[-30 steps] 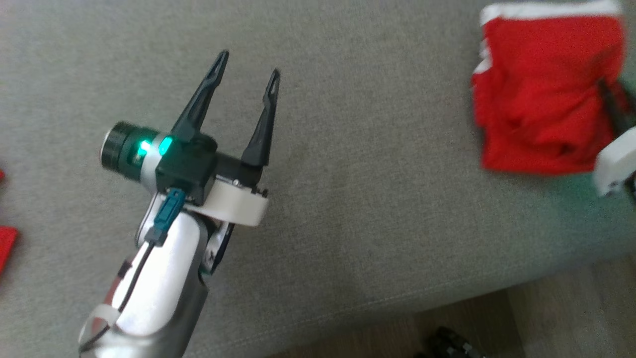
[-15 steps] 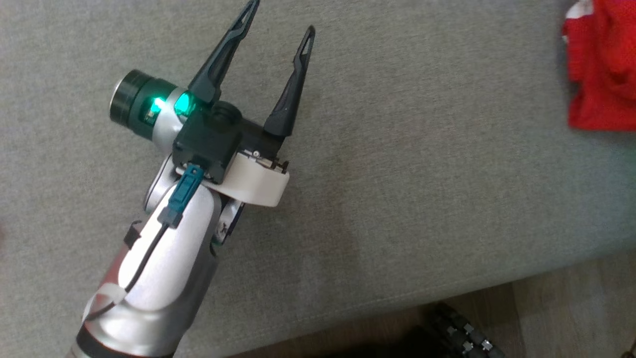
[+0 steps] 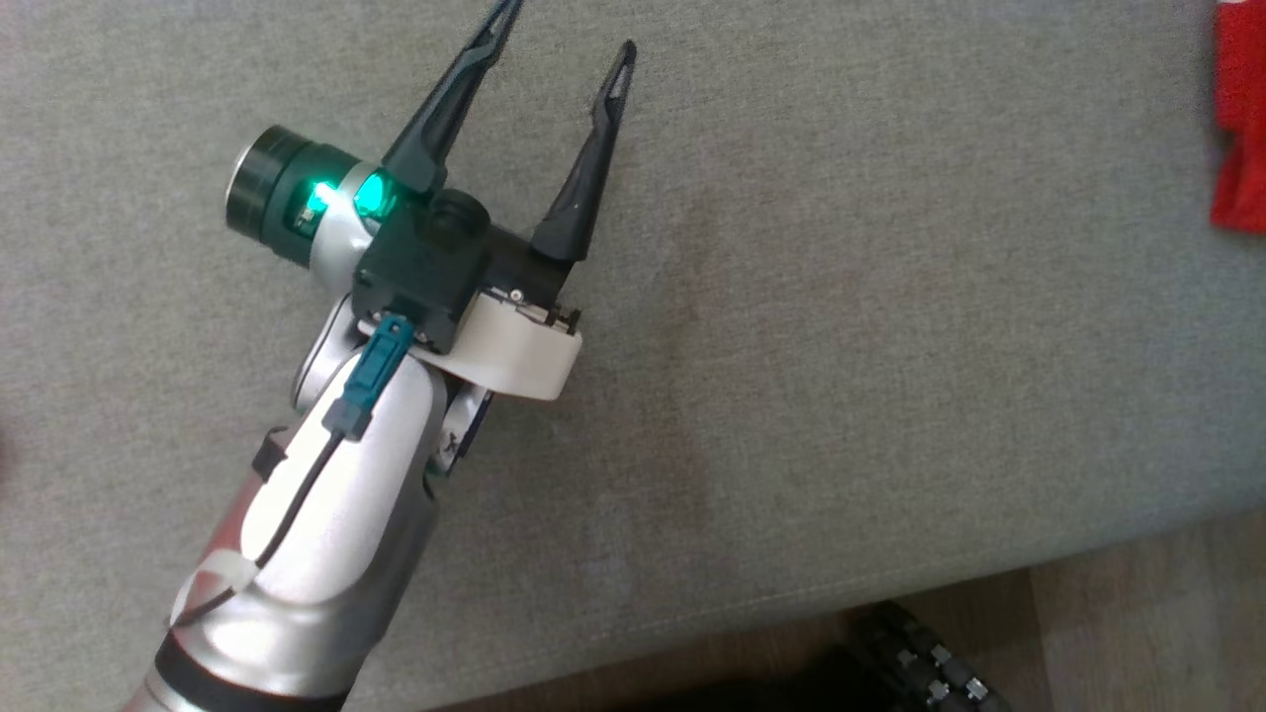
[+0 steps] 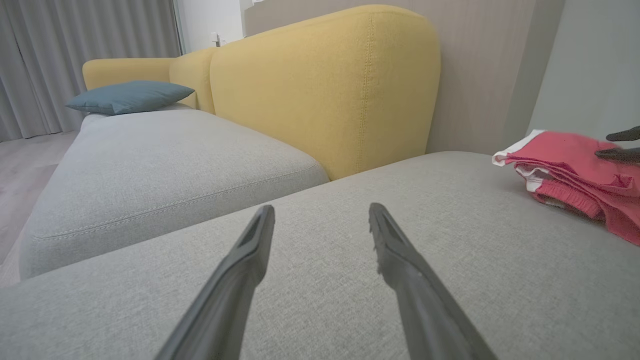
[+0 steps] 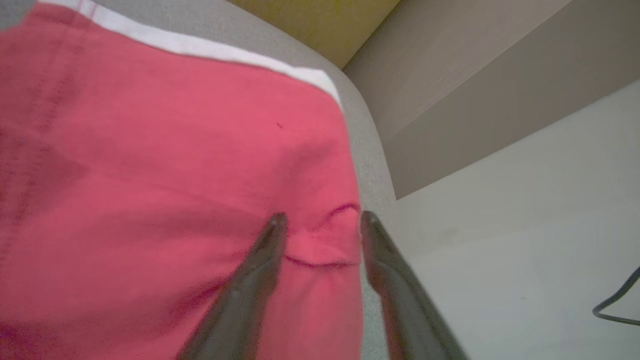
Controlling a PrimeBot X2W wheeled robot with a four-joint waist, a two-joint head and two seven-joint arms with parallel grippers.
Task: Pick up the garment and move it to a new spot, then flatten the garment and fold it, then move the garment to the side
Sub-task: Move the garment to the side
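Note:
The garment [image 3: 1241, 119] is red cloth with a white band, lying folded in a small heap on the grey sofa seat [image 3: 841, 346] at the far right. In the left wrist view the garment [image 4: 570, 167] rests at the right, and my right gripper [image 4: 617, 145] reaches over its top. From the right wrist the garment [image 5: 150, 175] lies close below my right gripper [image 5: 324, 220], whose fingers stand apart over a small ridge of cloth near the garment's right edge. My left gripper [image 3: 566, 35] hovers open over bare seat, well left of the garment, and my left gripper [image 4: 321, 210] holds nothing.
A yellow backrest [image 4: 325, 85] rises behind the seat, and a blue cushion [image 4: 130, 96] lies on the far seat section. The seat's front edge [image 3: 890, 593] drops to wooden floor [image 3: 1137, 623], where my dark base [image 3: 920, 663] shows. A wall [image 5: 500, 125] stands right of the garment.
My right gripper has moved the garment to the picture's right edge. My right gripper's fingers have parted off the garment. My left gripper stays open.

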